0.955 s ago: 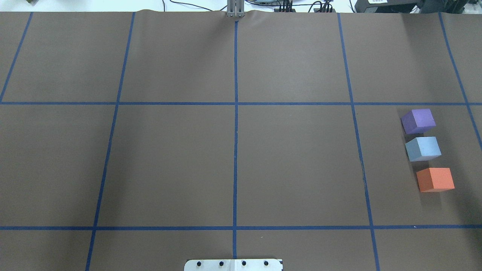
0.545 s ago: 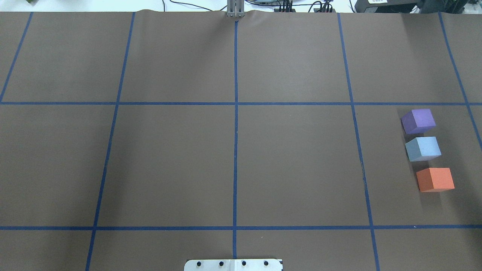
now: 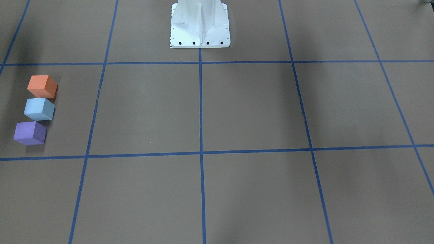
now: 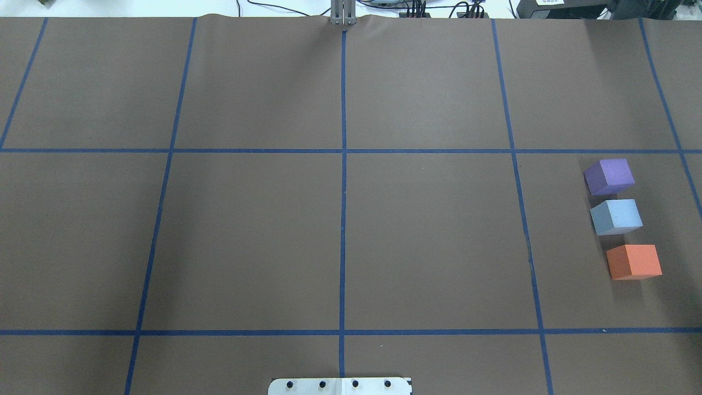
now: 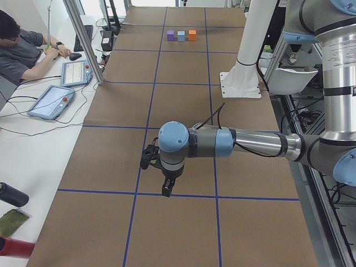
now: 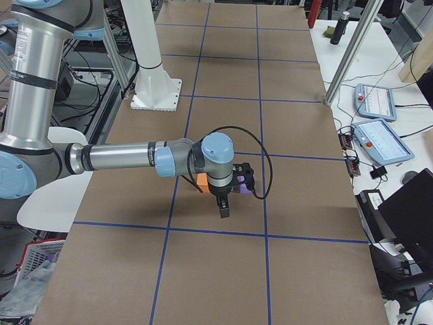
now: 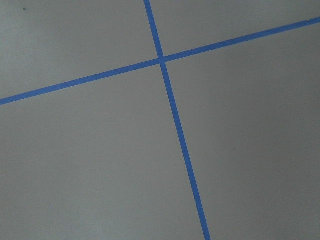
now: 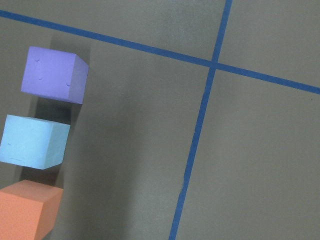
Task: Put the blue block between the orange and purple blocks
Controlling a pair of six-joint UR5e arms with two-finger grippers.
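The blue block [image 4: 616, 216] sits on the brown table between the purple block [image 4: 610, 175] and the orange block [image 4: 634, 261], in a short row at the table's right side, with small gaps. The row also shows in the front view: orange [image 3: 42, 86], blue [image 3: 39, 108], purple [image 3: 30, 133]. The right wrist view looks down on purple [image 8: 54, 74], blue [image 8: 34, 141] and orange [image 8: 27, 210]. My right gripper [image 6: 224, 210] hangs above the row, apart from it. My left gripper [image 5: 166, 191] hangs over bare table far from the blocks. I cannot tell whether either is open or shut.
The white robot pedestal [image 3: 200, 27] stands at the table's near middle edge. Blue tape lines [image 4: 343, 164] divide the table into squares. An operator [image 5: 22, 47] sits at a side table with tablets [image 5: 53, 100] beyond the far edge.
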